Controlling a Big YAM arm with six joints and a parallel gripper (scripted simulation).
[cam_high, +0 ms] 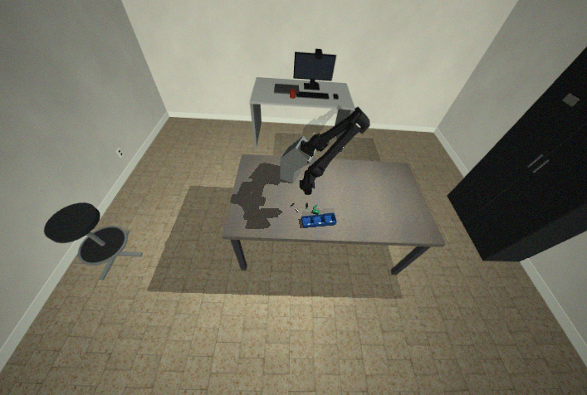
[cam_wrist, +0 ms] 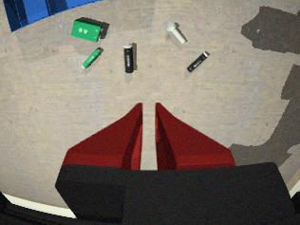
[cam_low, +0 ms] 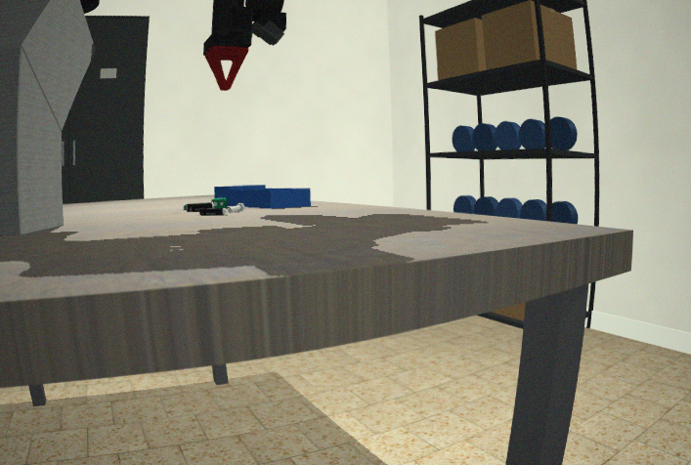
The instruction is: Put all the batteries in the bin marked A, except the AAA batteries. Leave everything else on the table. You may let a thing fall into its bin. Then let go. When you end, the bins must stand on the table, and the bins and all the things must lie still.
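My gripper [cam_high: 307,190] [cam_low: 225,82] [cam_wrist: 148,110] has red fingers, slightly open with nothing between them, and hangs high above the table [cam_high: 373,204] [cam_low: 302,274]. Between me and the bins lie a green block battery [cam_wrist: 87,29] [cam_high: 315,210] [cam_low: 219,203], a small green cylindrical battery [cam_wrist: 92,58], a thicker black battery [cam_wrist: 129,58] [cam_low: 195,206], a thin black battery [cam_wrist: 198,62] and a white bolt-like piece [cam_wrist: 177,33] [cam_low: 236,207].
The arm's grey base block [cam_high: 291,163] [cam_low: 17,137] stands at the table's back edge. A dark shadow of the arm lies across the table's left part [cam_high: 256,200]. A black shelf rack [cam_low: 543,109] stands beyond the table.
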